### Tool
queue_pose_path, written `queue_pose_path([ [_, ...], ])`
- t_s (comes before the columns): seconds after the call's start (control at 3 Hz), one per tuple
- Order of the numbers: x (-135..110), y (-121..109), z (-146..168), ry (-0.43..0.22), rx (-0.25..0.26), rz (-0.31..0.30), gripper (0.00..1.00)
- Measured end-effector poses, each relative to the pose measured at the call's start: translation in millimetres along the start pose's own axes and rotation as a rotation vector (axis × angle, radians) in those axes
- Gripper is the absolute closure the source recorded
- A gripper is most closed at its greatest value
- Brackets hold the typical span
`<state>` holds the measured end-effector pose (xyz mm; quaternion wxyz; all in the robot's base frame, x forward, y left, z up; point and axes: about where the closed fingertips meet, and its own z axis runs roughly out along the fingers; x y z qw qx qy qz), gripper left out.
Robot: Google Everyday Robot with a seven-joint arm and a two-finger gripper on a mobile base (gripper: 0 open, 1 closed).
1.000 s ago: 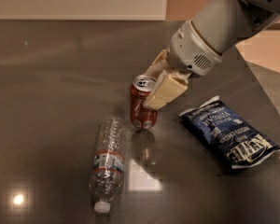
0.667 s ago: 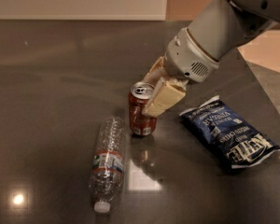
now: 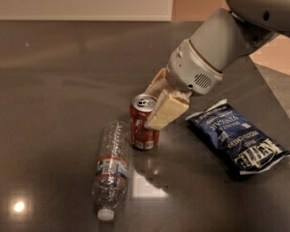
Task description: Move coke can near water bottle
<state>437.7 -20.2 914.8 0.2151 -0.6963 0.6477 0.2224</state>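
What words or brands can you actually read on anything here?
"VINEGAR" and probably "KETTLE": on the blue chip bag.
White lettering on the coke can: too blurred to read.
Label of the water bottle: too blurred.
The gripper, opening at the can's top: no text.

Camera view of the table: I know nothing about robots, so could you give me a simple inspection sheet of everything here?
Surface: dark glossy table with a few bright glare spots.
Job's things: coke can upright, close beside the base end of the water bottle. The bottle lies on its side with its cap towards the camera. Whether the two touch cannot be told.
Clutter: blue chip bag lying flat, to the right of the can.
Gripper: gripper at the can's upper part, one finger on each side, opening.
Cables: nothing seen.
Surroundings: pale wall beyond the table's far edge.
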Motion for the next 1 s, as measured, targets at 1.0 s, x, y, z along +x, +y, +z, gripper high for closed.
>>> queue_pose_path([
  [1.0, -0.2, 1.9, 5.6, -0.005, -0.009, 0.004, 0.00],
])
